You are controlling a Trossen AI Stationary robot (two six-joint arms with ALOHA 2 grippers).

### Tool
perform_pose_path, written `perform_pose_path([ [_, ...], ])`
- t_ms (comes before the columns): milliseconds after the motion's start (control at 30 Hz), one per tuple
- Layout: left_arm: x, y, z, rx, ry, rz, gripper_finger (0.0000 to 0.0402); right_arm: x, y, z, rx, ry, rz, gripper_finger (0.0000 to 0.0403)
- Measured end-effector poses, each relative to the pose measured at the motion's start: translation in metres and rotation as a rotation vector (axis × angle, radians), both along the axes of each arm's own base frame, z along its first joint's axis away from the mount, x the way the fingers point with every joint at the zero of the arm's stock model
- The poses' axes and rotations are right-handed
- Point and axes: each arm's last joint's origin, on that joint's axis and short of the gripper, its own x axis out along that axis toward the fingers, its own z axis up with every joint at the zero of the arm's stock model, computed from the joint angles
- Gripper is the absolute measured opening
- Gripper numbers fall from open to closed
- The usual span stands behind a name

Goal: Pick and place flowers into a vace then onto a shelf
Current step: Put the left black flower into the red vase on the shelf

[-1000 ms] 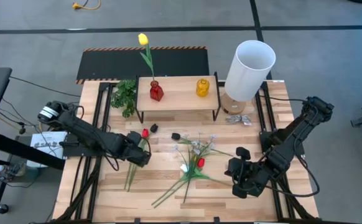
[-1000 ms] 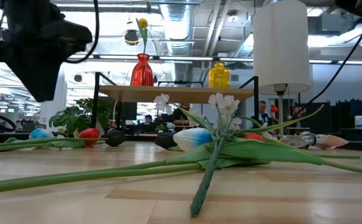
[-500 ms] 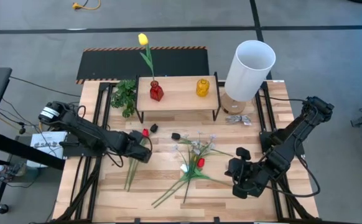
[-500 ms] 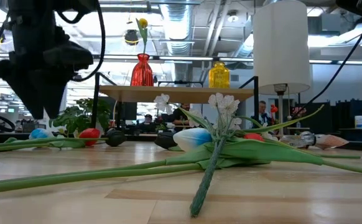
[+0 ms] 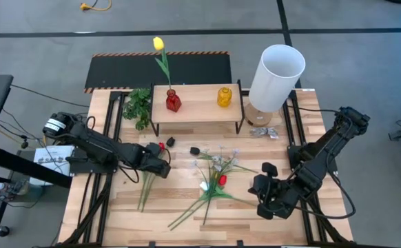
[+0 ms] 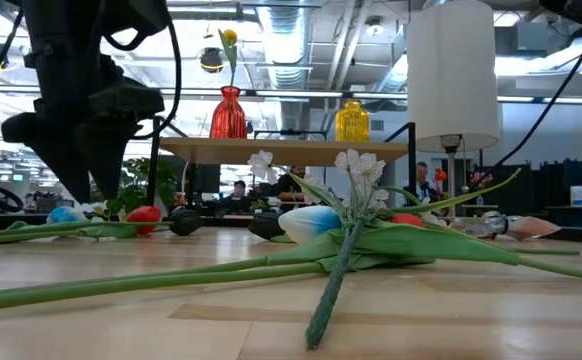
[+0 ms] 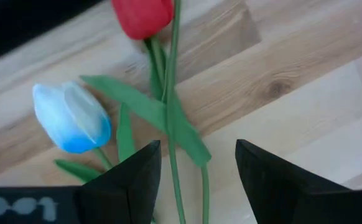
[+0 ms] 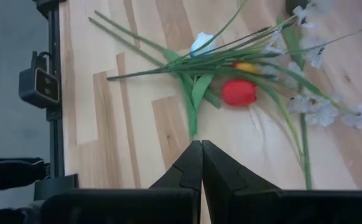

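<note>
The slatted wooden table (image 5: 118, 213) fills the middle of the high view, with a tall white lamp shade (image 5: 276, 67) standing at its upper right. Along the upper centre sits the shelf (image 5: 197, 102), a light-wood board on thin black legs, carrying a red vase (image 5: 173, 102) with one yellow tulip (image 5: 158, 44) rising from it, and a yellow vase (image 5: 224, 96) beside it to the right. A bushy green leaf sprig (image 5: 139, 105) lies just left of the shelf. The left arm reaches in from the left edge, and the left gripper (image 5: 162, 167) hangs over the left-centre boards with its fingers (image 7: 128, 180) spread apart and nothing between them; its wrist view shows a green stem passing under the gap, a red tulip (image 7: 142, 15) at the top of that frame and a pale blue-white tulip (image 7: 72, 118) at left. The right arm enters from the right edge, and the right gripper (image 5: 264, 201) waits at lower right with its fingers pressed together, empty. In the centre and lower centre lies the loose heap of flowers (image 5: 214, 180): another red tulip head, a white one, sprays of small white blossoms and long green stems fanning toward the lower left. One black tulip head lies at the heap's upper left, and another further left, by the red tulip near the left gripper.
</note>
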Motion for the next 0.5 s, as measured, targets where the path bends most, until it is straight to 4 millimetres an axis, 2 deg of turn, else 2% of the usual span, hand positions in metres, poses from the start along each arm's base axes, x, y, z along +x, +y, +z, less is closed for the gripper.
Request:
perform_pose_path([
  [300,-0.007,0.004,-0.017,-0.057,0.021,-0.001,0.0181,0.000,0.000,0.000,0.011,-0.005,-0.015,0.0000],
  [500,-0.008,0.004,-0.020,-0.065,0.016,-0.022,0.0161,0.000,0.000,0.000,0.011,-0.005,-0.017,0.0000],
])
